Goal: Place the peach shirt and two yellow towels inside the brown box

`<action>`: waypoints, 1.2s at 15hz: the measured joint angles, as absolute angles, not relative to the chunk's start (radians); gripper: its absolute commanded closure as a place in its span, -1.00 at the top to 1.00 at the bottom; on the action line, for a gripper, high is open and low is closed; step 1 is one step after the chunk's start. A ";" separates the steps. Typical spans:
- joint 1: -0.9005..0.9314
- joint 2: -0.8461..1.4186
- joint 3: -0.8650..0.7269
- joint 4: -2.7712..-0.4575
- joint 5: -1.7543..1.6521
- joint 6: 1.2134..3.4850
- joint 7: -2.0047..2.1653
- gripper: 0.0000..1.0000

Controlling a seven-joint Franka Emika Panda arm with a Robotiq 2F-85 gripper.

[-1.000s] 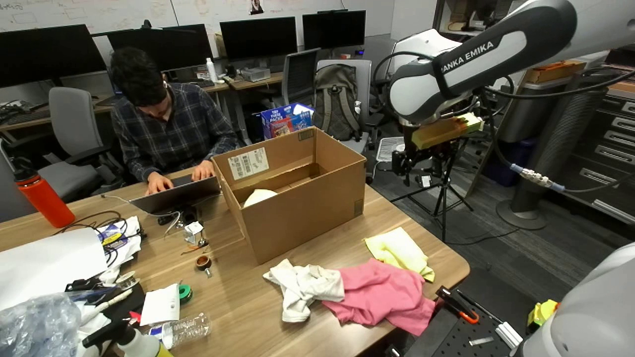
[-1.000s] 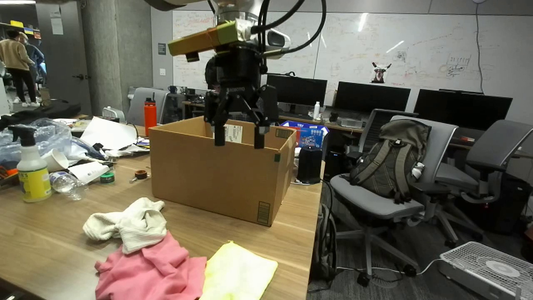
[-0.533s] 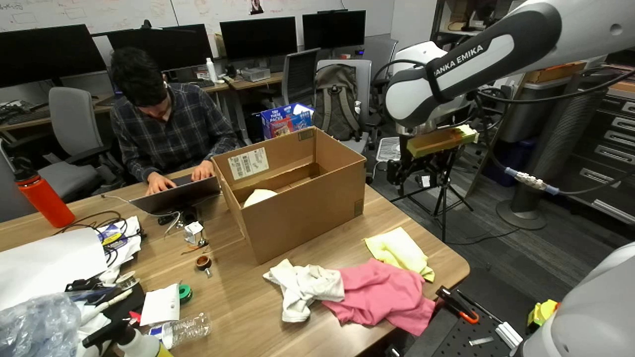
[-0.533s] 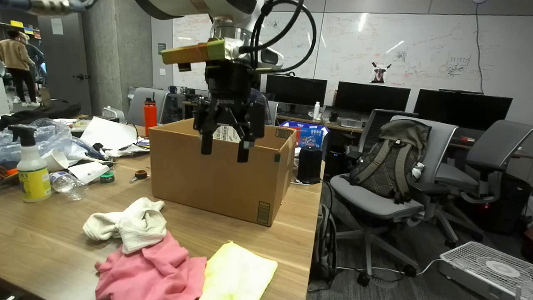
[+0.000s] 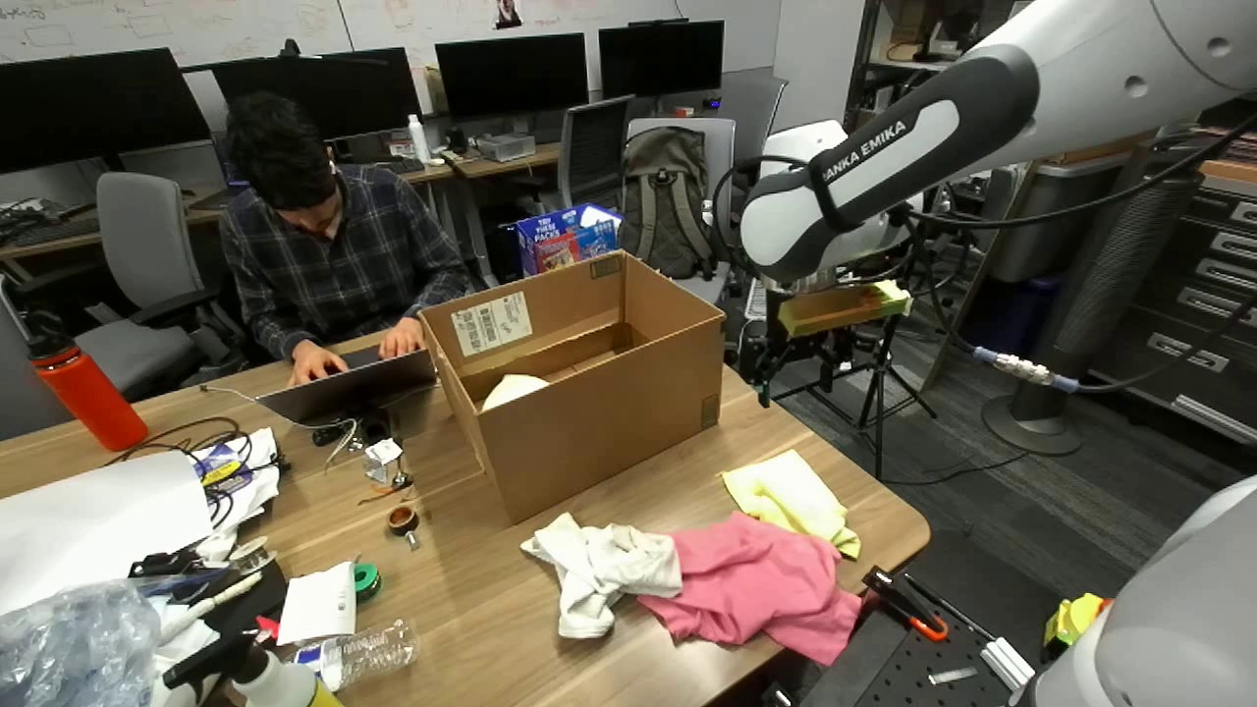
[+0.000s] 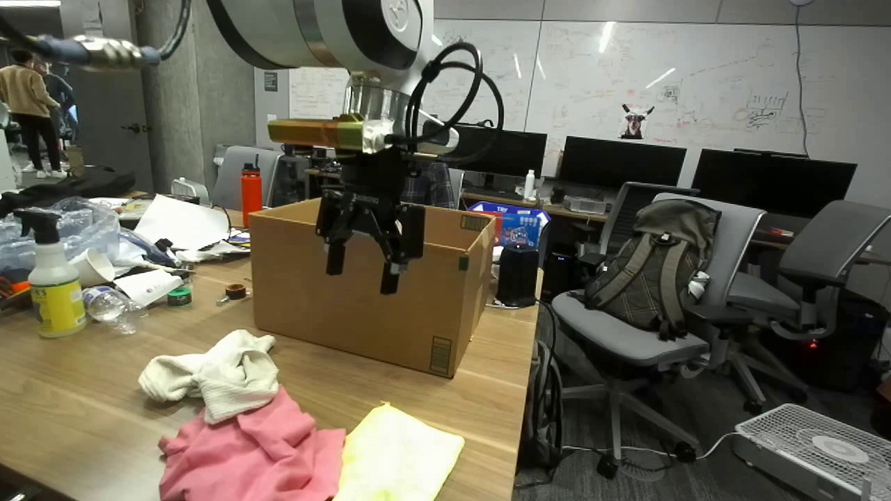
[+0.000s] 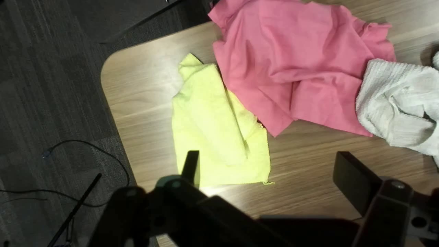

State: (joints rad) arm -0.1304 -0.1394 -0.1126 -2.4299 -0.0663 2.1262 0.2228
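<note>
Yellow towel (image 7: 212,130): lay on the wooden table (image 7: 147,113), near the rounded corner, with one flap folded over. In an exterior view, rested at about 4 o'clock from the brown box (image 5: 609,442), outside it. In the wrist view, met the edge of the pink cloth (image 7: 301,61) at about 2 o'clock.

Gripper (image 6: 362,271): hung above table height, released, with fingers (image 7: 356,181) spread well apart. In the wrist view, framed part of the towel and bare table between the fingertips. In both exterior views, hung higher than the towel and well apart from it.

Brown box: stood upright on the table, with the top open. In an exterior view, bore a white printed label (image 5: 491,324) on the far wall's inner face, toward 10 o'clock.

Pale peach-beige cloth (image 5: 513,389): showed in part inside the box, toward 9 o'clock, mostly hidden behind the near wall. Showed too little to be identified as shirt or towel.

Pink cloth: lay crumpled, with one corner past the table edge.

Whitish cloth (image 5: 609,570): in an exterior view, lay bunched at 6 o'clock from the box, overlapping the pink cloth.

Seated person (image 5: 334,236): leaned over a laptop (image 5: 349,388), at about 10 o'clock from the box.

Red bottle (image 5: 88,393): stood toward 9 o'clock, well apart from the box.
</note>
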 measured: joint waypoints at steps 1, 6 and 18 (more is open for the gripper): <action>-0.130 -0.125 -0.112 -2.433 -0.066 2.148 0.223 1.00; -0.132 -0.057 -0.117 -2.455 -0.066 2.232 0.224 1.00; -0.140 0.096 -0.125 -2.454 -0.061 2.378 0.224 1.00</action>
State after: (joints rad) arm -0.1399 0.0964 -0.1253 -2.4540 -0.0609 2.3777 0.2243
